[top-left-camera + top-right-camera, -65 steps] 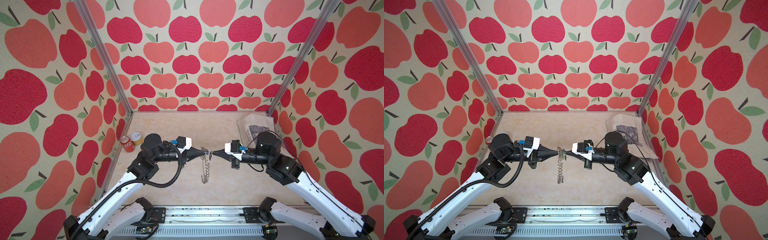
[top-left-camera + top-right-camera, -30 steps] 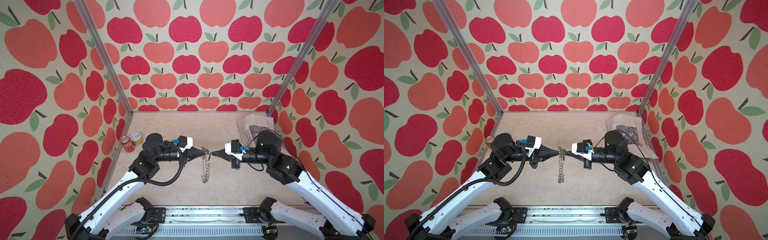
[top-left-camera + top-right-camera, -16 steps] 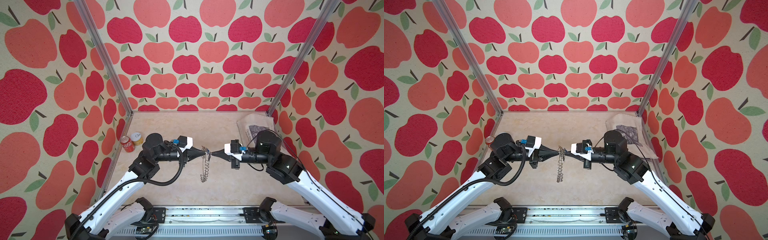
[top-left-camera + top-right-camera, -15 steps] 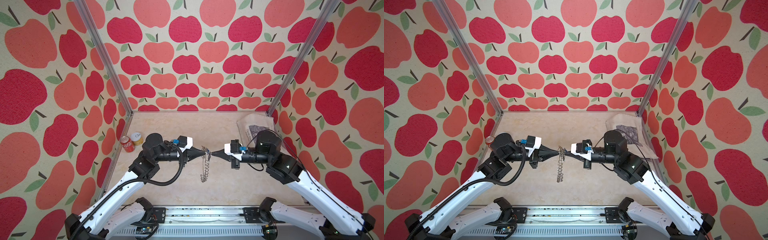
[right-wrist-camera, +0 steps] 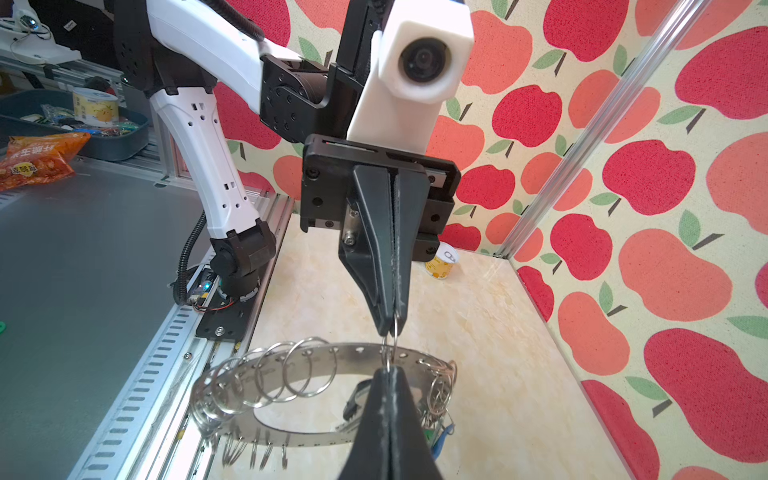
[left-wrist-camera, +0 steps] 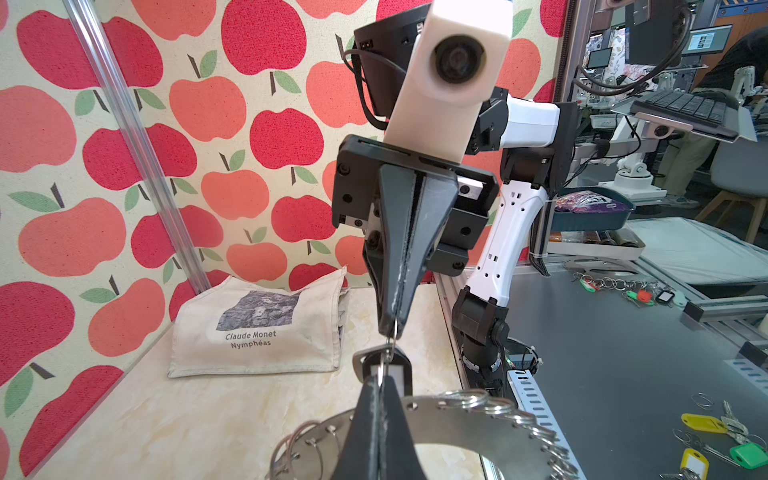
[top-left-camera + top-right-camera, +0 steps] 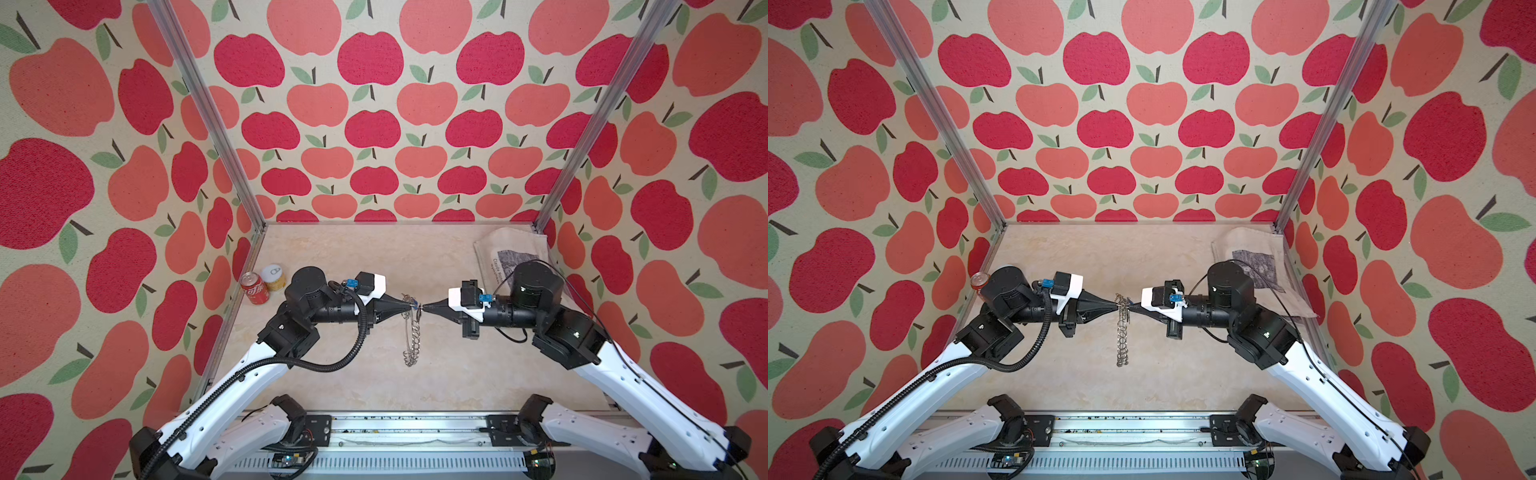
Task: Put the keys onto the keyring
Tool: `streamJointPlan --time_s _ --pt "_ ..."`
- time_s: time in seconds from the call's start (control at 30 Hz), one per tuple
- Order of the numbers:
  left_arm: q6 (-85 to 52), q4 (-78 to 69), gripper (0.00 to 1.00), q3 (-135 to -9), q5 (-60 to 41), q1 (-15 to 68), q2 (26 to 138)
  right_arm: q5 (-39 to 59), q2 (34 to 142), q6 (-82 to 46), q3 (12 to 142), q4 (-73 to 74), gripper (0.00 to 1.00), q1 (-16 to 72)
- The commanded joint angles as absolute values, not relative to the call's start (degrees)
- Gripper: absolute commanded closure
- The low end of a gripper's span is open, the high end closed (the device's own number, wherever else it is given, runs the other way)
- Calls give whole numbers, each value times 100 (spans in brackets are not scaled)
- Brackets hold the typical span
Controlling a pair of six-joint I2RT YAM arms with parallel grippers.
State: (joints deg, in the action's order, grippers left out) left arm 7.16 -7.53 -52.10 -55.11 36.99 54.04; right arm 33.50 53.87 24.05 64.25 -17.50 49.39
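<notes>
Keyring hangs edge-on between both claws, above bench.
Left claw and right claw each pinch a thin wire ring; a slip or opposed pull could drop it.

Cloth bag, lying at about 2 o'clock in both top views, printed "Claude Monet Nymphéas" beneath a grey picture; the white script on the red can, at 9 o'clock, is too small to read.
</notes>
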Motion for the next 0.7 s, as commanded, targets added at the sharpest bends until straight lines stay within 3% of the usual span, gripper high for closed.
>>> streamJointPlan --time_s 0.0,0.67 --pt "746 -896 100 -5300 -5660 3730 5313 3386 5421 2537 6556 -1830 100 4990" --pt "424 -1323 100 -5158 -5459 3594 5203 3179 5572 2857 6682 -2346 100 5289"
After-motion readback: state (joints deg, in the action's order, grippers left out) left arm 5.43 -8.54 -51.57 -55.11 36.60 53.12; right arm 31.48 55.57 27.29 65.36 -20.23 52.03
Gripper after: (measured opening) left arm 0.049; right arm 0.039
